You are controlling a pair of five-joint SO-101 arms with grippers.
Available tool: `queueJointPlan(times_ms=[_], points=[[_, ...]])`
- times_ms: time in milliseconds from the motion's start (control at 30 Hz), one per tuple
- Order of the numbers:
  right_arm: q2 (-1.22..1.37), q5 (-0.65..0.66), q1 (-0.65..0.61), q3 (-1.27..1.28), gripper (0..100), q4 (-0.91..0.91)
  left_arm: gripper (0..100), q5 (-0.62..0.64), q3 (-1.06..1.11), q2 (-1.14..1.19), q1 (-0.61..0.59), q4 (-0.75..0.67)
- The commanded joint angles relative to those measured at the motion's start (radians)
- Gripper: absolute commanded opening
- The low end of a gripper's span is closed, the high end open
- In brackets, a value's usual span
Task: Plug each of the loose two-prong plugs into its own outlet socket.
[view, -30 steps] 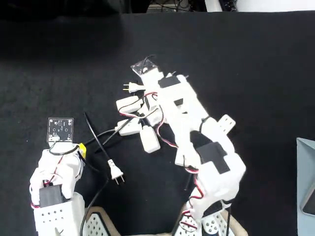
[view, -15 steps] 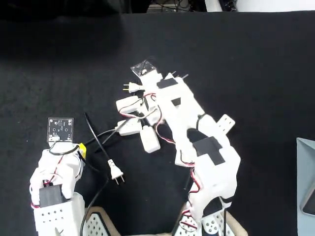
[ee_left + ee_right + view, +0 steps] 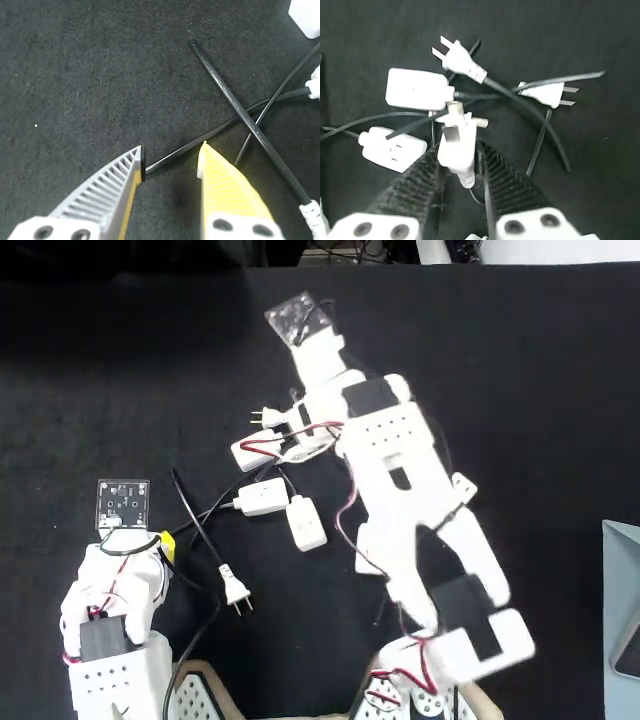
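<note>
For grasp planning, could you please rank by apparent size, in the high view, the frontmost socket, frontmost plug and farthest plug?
1. Frontmost socket.
2-3. Frontmost plug and farthest plug: look about alike, so unranked.

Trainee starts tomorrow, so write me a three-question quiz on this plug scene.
1. True or false: the left gripper is shut on a cable.
2. The right gripper grips: A) a white connector; B) a black cable; C) nothing.
3. In the right wrist view, how many two-prong plugs lie loose on the black cloth?
Key: 1 false, it is open; 2 A; 3 two.
</note>
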Motion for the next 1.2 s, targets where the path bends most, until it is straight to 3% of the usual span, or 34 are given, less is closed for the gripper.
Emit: queueJointPlan(times_ms=[0,100,333,567,1033,1167], points=[[-0.110,-0.183,0.005,-0.056,1.1,-0.002,19,-0.003,-0.007,-0.006,-0.012,0.000],[-0.142,-0.368,0.005,-0.056,1.1,-0.002,19,-0.003,-0.007,-0.006,-0.012,0.000],[-0.211,-0.606,0.032,-0.062,1.1,0.000,19,-0.003,-0.007,-0.006,-0.012,0.000],[-0.325,-0.951,0.040,-0.024,1.2,0.008,19,-0.003,-0.007,-0.006,-0.012,0.000],[-0.371,-0.962,0.250,0.426,1.6,0.006,19,-0.003,-0.007,-0.006,-0.012,0.002],[-0.377,-0.888,0.273,0.493,14.2,0.009,19,-0.003,-0.007,-0.006,-0.012,0.002]])
